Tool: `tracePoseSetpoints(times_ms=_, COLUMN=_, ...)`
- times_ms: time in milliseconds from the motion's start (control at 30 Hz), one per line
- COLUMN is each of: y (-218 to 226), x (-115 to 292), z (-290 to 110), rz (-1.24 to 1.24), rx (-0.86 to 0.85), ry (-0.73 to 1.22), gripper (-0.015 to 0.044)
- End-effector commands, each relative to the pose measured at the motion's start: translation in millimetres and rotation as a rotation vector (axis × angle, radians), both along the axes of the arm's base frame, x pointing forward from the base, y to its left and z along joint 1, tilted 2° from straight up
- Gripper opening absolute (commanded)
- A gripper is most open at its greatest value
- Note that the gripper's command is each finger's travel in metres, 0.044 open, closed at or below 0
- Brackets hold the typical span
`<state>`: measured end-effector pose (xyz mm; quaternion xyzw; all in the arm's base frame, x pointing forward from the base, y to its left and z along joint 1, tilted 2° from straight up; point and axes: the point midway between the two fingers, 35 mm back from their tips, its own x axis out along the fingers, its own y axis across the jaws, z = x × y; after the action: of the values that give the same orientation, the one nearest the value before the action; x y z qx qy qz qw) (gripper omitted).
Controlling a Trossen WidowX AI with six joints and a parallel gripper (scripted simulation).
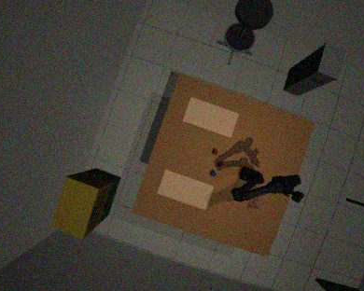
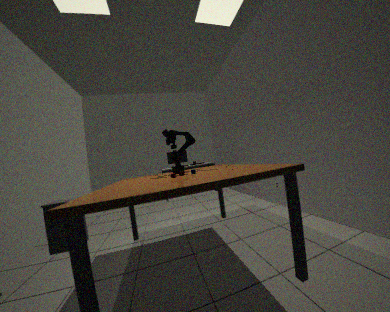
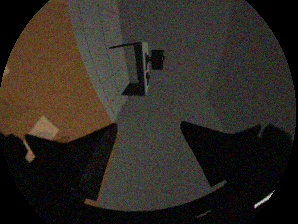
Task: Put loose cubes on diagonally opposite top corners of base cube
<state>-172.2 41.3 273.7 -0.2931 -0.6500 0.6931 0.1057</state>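
Note:
Three small cubes lie close together on the orange table (image 1: 277, 140) (image 2: 247, 175): a red cube (image 1: 215, 151), a darker red cube (image 1: 219, 164) and a blue cube (image 1: 213, 173). All three rest on the table, apart from one another, and I cannot tell which is the fixed base. In the exterior view they are only tiny dark specks near the arm's foot. My gripper (image 1: 250, 175) (image 2: 170, 145) (image 3: 149, 125) is raised above the table, to the right of the cubes. It is open and empty. The wrist view shows only plain grey wall between the fingers.
Two bright rectangular light patches (image 1: 211, 117) (image 1: 185, 188) lie on the table top. A yellow box (image 1: 83, 205) stands on the floor at the left. A round dark stool (image 1: 246, 25) and a dark wedge-shaped object (image 1: 310, 72) (image 3: 143, 70) stand beyond the table.

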Motion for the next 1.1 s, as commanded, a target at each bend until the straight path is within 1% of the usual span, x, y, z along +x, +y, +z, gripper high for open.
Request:
tracePoseSetpoints(times_ms=0, y=-1, x=-1, z=0, rz=0.006, rx=0.0, ry=-0.002, gripper=0.0374)
tracePoseSetpoints(times_ms=133, y=-26, x=-9, z=-5, rz=0.129, rx=-0.008, ry=-0.041, gripper=0.0269)
tracePoseSetpoints(times_ms=167, y=-34, x=-11, z=-6, rz=0.165, rx=-0.01, ry=-0.053, gripper=0.0265)
tracePoseSetpoints(times_ms=367, y=-81, x=-15, z=-16, rz=0.383, rx=-0.014, ry=-0.127, gripper=0.0265)
tracePoseSetpoints(times_ms=600, y=-137, x=-4, z=-28, rz=0.63, rx=-0.007, ry=-0.221, gripper=0.0265)
tracePoseSetpoints(times_ms=833, y=-187, x=22, z=-42, rz=0.87, rx=0.016, ry=-0.321, gripper=0.0265)
tracePoseSetpoints(times_ms=1067, y=-229, x=61, z=-57, rz=1.101, rx=0.056, ry=-0.427, gripper=0.0265)
